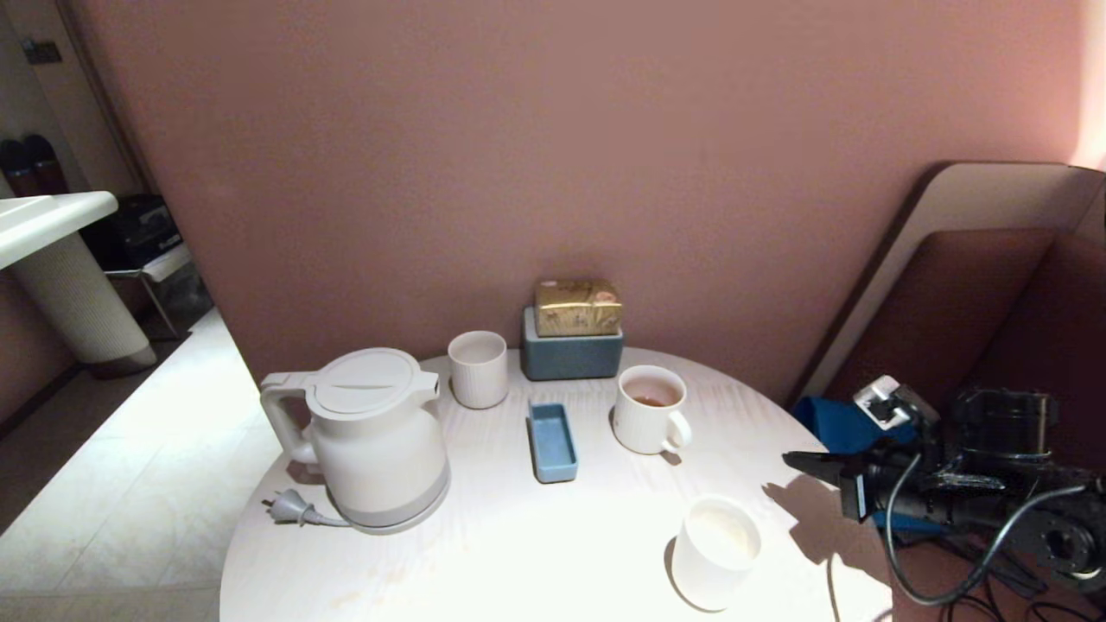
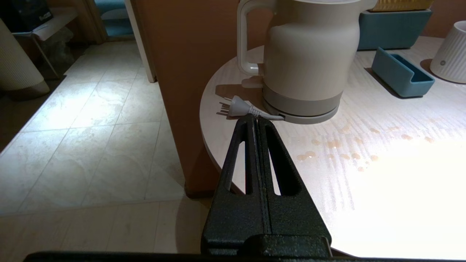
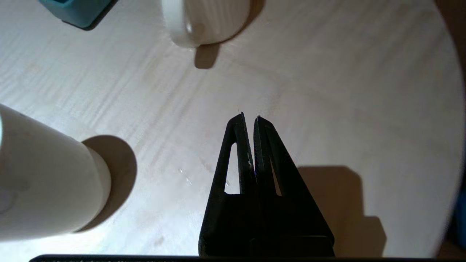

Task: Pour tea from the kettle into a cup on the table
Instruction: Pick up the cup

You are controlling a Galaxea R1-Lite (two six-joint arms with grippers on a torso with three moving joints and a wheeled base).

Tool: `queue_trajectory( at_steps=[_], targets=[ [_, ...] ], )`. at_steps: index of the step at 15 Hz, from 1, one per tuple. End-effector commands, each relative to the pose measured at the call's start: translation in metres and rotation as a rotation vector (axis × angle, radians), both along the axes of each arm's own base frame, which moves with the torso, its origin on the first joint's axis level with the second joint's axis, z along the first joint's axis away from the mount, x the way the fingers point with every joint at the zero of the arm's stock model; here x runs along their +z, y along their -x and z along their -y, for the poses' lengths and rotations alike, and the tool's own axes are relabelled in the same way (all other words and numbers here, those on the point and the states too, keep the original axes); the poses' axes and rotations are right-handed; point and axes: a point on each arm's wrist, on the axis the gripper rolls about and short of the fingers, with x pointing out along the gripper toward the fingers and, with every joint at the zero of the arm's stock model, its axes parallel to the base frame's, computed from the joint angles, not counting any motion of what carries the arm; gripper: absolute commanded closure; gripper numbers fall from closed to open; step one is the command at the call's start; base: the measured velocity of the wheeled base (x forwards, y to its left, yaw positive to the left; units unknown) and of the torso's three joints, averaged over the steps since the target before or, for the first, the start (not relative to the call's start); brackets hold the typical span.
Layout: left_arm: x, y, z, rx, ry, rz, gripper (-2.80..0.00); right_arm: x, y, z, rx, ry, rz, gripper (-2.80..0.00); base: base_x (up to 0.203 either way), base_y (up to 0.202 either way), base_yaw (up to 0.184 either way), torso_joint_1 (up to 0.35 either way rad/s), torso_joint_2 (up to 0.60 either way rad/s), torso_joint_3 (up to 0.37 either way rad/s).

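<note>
You see the kettle (image 1: 373, 436) upright on its round grey base near the worktop's (image 1: 518, 536) left edge: smooth cream body, flat round lid, loop handle facing left, spout toward the right. Its plug (image 1: 289, 506) lies beside the base at that edge. The ribbed ceramic cup (image 1: 650, 409), handle pointing right and forward, stands toward the back right and holds reddish tea (image 1: 650, 396). The right gripper (image 1: 791, 460) hovers at the right edge, tilted down, pointing left, fingers clenched on nothing. The left gripper (image 2: 253, 118) sits off the near left edge, fingers clenched, empty.
</note>
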Motion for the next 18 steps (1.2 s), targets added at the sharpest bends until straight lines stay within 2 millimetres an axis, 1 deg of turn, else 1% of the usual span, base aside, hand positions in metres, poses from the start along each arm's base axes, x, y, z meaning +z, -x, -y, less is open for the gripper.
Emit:
queue_trajectory(
  at_steps=[1, 5, 9, 13, 18],
  targets=[
    [0.0, 0.0, 0.0, 0.0, 0.0, -0.002, 0.0, -0.025, -0.009, -0.02, 0.061, 0.012, 0.006, 0.0, 0.0, 0.0, 0.0, 0.0, 0.0, 0.0],
    [0.0, 0.0, 0.0, 0.0, 0.0, -0.001, 0.0, -0.025, -0.004, -0.049, 0.067, 0.066, 0.039, 0.0, 0.0, 0.0, 0.0, 0.0, 0.0, 0.0],
    [0.0, 0.0, 0.0, 0.0, 0.0, 0.0, 0.0, -0.023, -0.004, -0.06, 0.073, 0.054, 0.034, 0.0, 0.0, 0.0, 0.0, 0.0, 0.0, 0.0],
    [0.0, 0.0, 0.0, 0.0, 0.0, -0.001, 0.0, -0.018, -0.016, -0.068, 0.067, 0.042, 0.068, 0.0, 0.0, 0.0, 0.0, 0.0, 0.0, 0.0],
    [0.0, 0.0, 0.0, 0.0, 0.0, -0.001, 0.0, -0.022, -0.03, -0.077, 0.049, 0.047, 0.08, 0.0, 0.0, 0.0, 0.0, 0.0, 0.0, 0.0]
  ],
)
